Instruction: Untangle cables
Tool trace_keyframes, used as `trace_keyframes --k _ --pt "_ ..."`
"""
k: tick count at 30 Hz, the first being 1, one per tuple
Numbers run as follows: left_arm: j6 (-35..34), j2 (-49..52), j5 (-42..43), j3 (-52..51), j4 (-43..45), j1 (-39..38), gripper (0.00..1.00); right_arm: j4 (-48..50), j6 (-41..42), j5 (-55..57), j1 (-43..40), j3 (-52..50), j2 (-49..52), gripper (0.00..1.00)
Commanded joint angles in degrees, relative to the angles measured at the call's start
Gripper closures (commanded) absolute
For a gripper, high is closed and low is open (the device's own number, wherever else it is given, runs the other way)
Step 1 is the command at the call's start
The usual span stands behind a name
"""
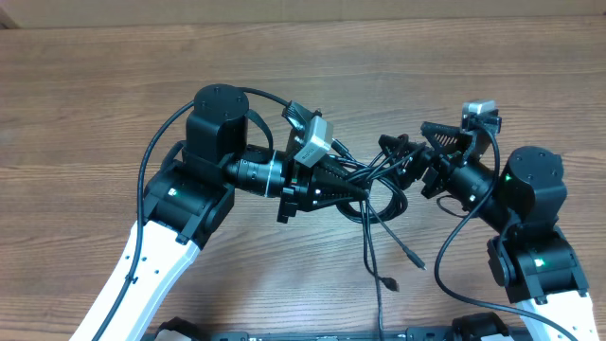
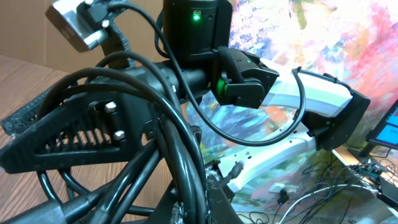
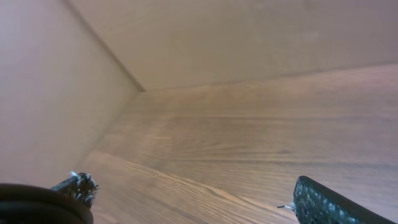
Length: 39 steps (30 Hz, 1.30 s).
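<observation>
A: What's nearest?
B: Two plug ends (image 1: pixel 414 259) hanging in the air, trailing from the cables (image 1: pixel 379 194). The strands are too tangled to count.
A: And the two grippers?
B: The left gripper (image 1: pixel 358 188) is clenched on that bunch. The right gripper (image 1: pixel 409 144) is just beside it, spread wide and empty.

Bright even light, soft shadows on table (image 1: pixel 95 95), L wrist cables (image 2: pixel 183 162) blurred up close, R wrist hazy
</observation>
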Motion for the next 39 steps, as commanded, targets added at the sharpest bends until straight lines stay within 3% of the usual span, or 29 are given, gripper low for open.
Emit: trace_keyframes --k 1,29,39 --pt "-0.28 -1.86 7.65 0.9 0.76 -0.79 0.96 -2.67 0.57 11.8 -0.57 0.83 0.87 0.0" --pt "-1.81 -5.64 7.54 0.94 3.28 8.31 0.96 -18.12 0.52 27.78 -0.57 0.83 0.87 0.0" --pt "-2.43 -9.07 7.65 0.94 4.35 16.28 0.96 -23.69 0.5 35.19 -0.57 0.83 0.87 0.0"
